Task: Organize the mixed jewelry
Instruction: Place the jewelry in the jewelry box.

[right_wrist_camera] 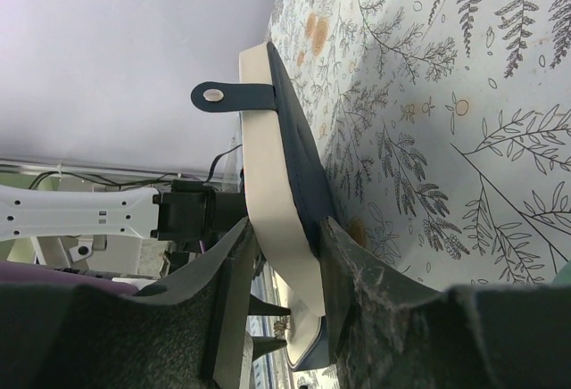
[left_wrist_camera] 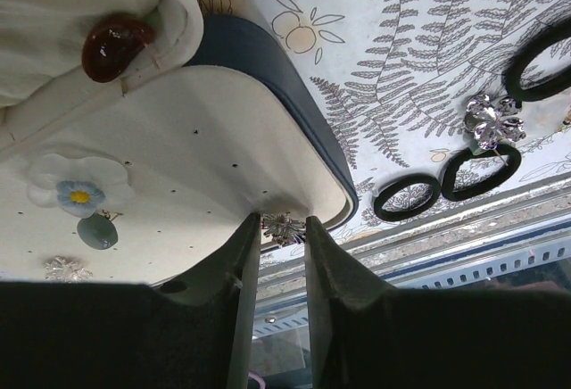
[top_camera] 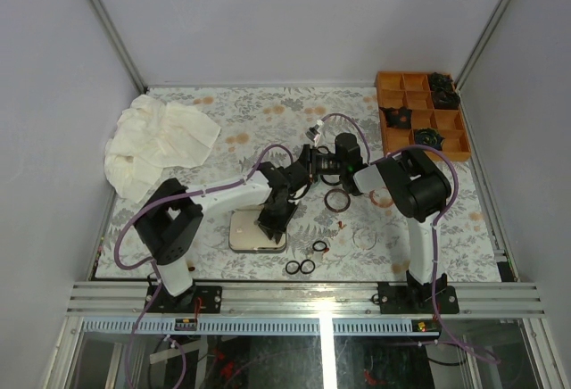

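The hinged case (top_camera: 243, 235) lies open, its cream lining (left_wrist_camera: 178, 139) showing. My left gripper (left_wrist_camera: 283, 222) is shut on a small silver sparkly piece (left_wrist_camera: 285, 231) at the lining's near edge; it sits over the case in the top view (top_camera: 270, 222). My right gripper (right_wrist_camera: 285, 228) is shut on the raised case lid (right_wrist_camera: 268, 139), cream inside and dark blue outside. Small black rings (left_wrist_camera: 406, 200) (left_wrist_camera: 482, 173) and a silver flower piece (left_wrist_camera: 493, 120) lie on the cloth. Black rings (top_camera: 300, 267), a larger black ring (top_camera: 337, 200), a clear hoop (top_camera: 364, 235) and red bits (top_camera: 343, 226) lie loose.
In the case sit a red piece (left_wrist_camera: 116, 45), a blue-centred white flower (left_wrist_camera: 78, 194), a green stone (left_wrist_camera: 96, 231) and another silver piece (left_wrist_camera: 67, 268). An orange divided tray (top_camera: 419, 78) stands back right. A white cloth (top_camera: 156, 144) is bunched back left.
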Controlling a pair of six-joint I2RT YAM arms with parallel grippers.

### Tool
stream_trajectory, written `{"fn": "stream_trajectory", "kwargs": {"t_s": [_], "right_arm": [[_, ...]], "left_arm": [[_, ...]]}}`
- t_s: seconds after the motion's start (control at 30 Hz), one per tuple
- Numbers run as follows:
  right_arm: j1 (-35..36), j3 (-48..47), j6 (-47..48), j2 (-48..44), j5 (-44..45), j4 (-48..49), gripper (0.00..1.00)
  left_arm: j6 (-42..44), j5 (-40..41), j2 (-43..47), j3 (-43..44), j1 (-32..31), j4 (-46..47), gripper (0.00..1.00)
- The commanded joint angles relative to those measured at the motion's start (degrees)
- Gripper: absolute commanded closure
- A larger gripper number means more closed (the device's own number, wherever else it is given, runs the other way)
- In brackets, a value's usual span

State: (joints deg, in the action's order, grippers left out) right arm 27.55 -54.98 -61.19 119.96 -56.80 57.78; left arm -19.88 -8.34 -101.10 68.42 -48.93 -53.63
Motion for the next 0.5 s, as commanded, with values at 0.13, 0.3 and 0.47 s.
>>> {"fn": "stream_trajectory", "kwargs": {"t_s": [0.13,0.3,0.47], "right_arm": [[0.8,-1.2,-2.9,-1.3,-2.5,6.9,0.60],[0.8,-1.1,-2.9,-1.4,-2.4,6.9,0.60],[0.8,-1.0,-3.0,-1.4,-2.4,7.0,0.60]], "left_arm": [[-0.4,0.5,-1.4,1.2,-0.9,2.6,0.82],[-0.6,0.9,-1.1,1.1,-1.1,2.5,0.72],[-0.9,1.6,-0.3,0.9,-1.4,2.6,0.64]]}}
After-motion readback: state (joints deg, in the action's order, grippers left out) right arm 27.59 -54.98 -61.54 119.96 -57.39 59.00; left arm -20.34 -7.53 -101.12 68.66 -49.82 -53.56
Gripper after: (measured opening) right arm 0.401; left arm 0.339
